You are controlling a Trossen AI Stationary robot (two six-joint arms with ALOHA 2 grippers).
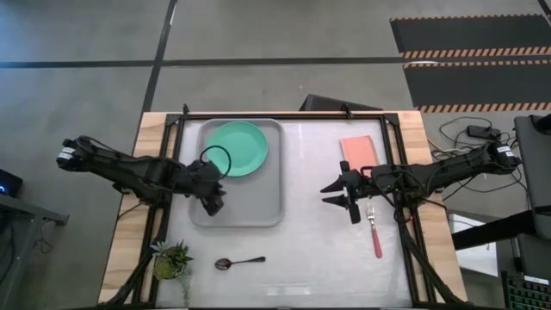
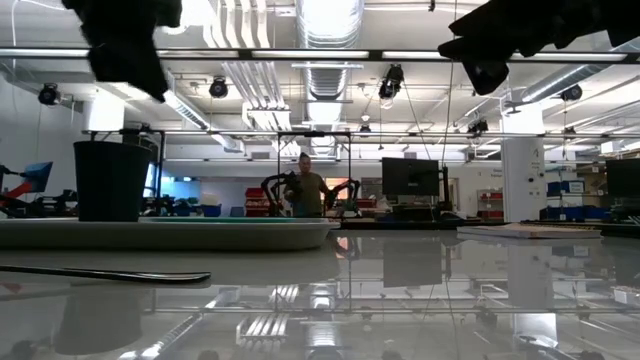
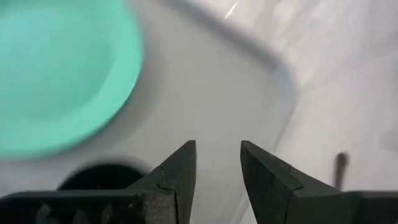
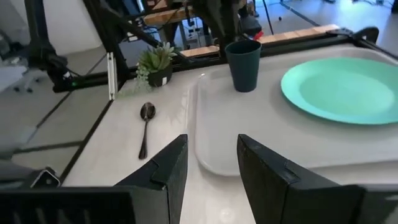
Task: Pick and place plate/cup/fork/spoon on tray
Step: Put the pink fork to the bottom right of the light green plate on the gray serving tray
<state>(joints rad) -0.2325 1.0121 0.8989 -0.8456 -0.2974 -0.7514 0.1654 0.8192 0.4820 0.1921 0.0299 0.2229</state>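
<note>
The light-grey tray [image 1: 258,202] lies at the table's far left middle. The mint-green plate [image 1: 238,148] lies flat in its far half. The black cup [image 1: 216,161] stands upright on the tray beside the plate; it also shows in the low view [image 2: 112,180]. My left gripper [image 1: 214,205] hovers open and empty over the tray, just on the near side of the cup [image 3: 102,177]. The dark spoon [image 1: 239,261] lies on the table near the front edge. The pink-handled fork [image 1: 374,234] lies at the right. My right gripper [image 1: 338,195] hovers open and empty, left of the fork.
A pink rectangular pad [image 1: 357,152] lies far right, beyond my right gripper. A small potted plant [image 1: 172,259] stands at the near left corner, left of the spoon. Bare tabletop lies between the tray and the fork. A person stands in the room far behind the table [image 2: 305,190].
</note>
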